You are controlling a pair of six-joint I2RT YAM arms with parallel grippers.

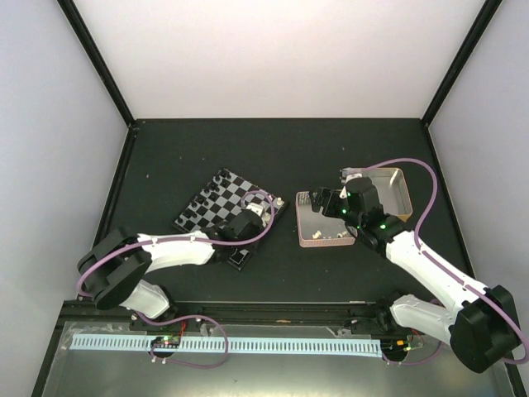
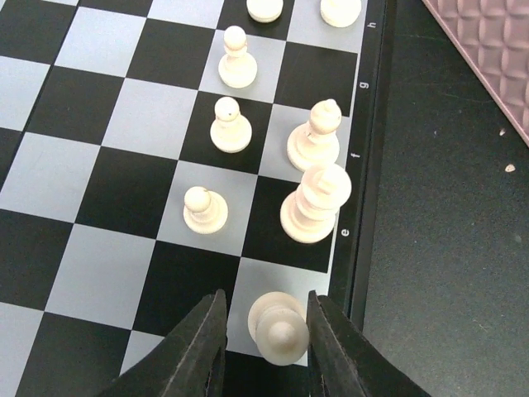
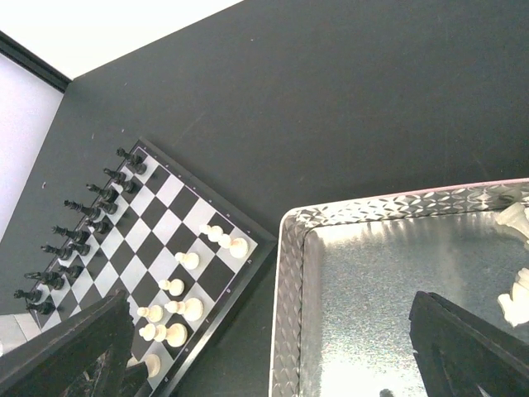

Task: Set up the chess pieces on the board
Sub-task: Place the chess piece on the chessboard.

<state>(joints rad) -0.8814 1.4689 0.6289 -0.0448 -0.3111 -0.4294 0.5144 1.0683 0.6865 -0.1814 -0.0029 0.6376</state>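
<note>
Left gripper is low over the chessboard, its two black fingers standing either side of a cream-white piece. That piece stands upright on a light square in the edge row, right by the board's black border. The jaws are only narrowly parted: a sliver of square shows between the left-hand finger and the piece, while the other finger sits right against it or nearly so.

Further up that edge row stand two taller white pieces, with three white pawns one row inward. The black pieces are lined up along the opposite side of the board.

Over to the right gripper: fingers spread wide, nothing between them, hovering above the silver-lined pink tin just beside the board. A few loose white pieces lie in that tin. A gold tin sits behind it.
</note>
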